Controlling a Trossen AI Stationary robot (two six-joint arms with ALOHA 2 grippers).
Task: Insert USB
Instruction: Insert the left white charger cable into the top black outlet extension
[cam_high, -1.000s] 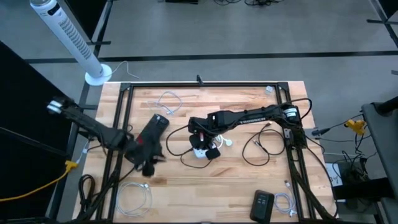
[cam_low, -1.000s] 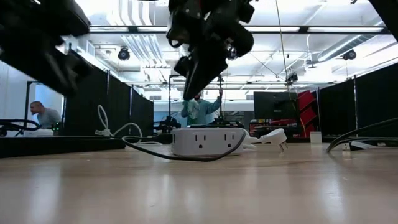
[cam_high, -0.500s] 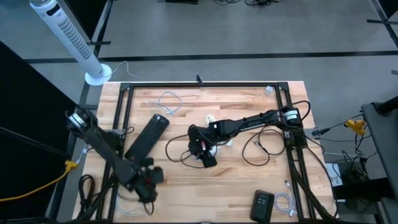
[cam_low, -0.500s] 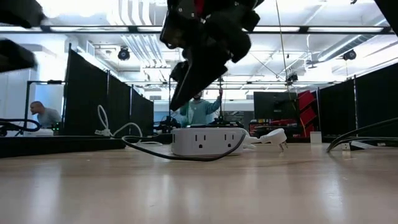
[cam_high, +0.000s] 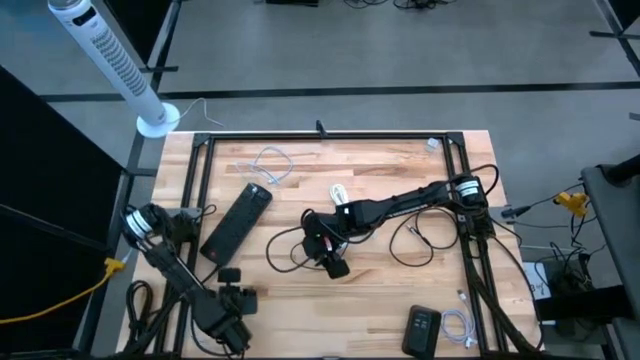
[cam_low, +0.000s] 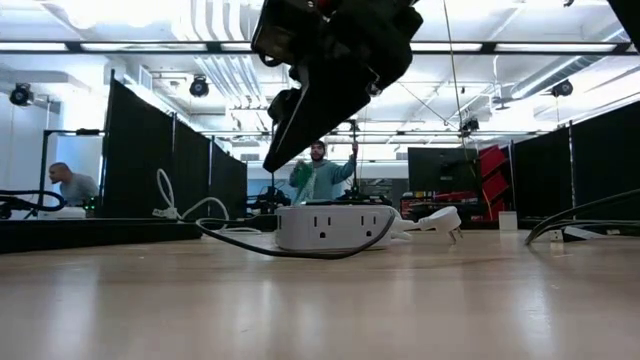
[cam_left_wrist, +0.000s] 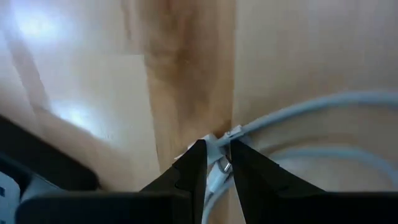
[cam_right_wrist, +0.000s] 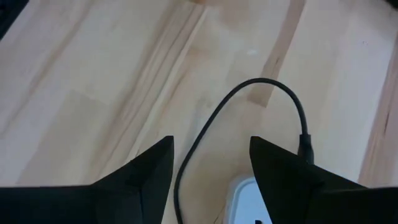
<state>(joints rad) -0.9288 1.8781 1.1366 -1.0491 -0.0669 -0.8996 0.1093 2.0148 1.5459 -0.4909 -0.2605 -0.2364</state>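
Centrally on the pale wood-plank table (cam_high: 400, 290), the right gripper (cam_right_wrist: 211, 163) hangs with dark fingers spread over the rounded white power strip (cam_low: 333, 227) and its looping black cable (cam_right_wrist: 249, 99). Near the table's front-left corner, the left gripper (cam_left_wrist: 214, 167) is just over a white USB plug (cam_left_wrist: 219, 163).

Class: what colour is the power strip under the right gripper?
White power strip, clearest in the low view.

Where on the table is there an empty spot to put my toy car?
Bare wood lies along the front edge, between the left end effector and the black box. There is more along the back edge, right of the white cable. The middle is crowded: power strip, black cable, and right end effector.
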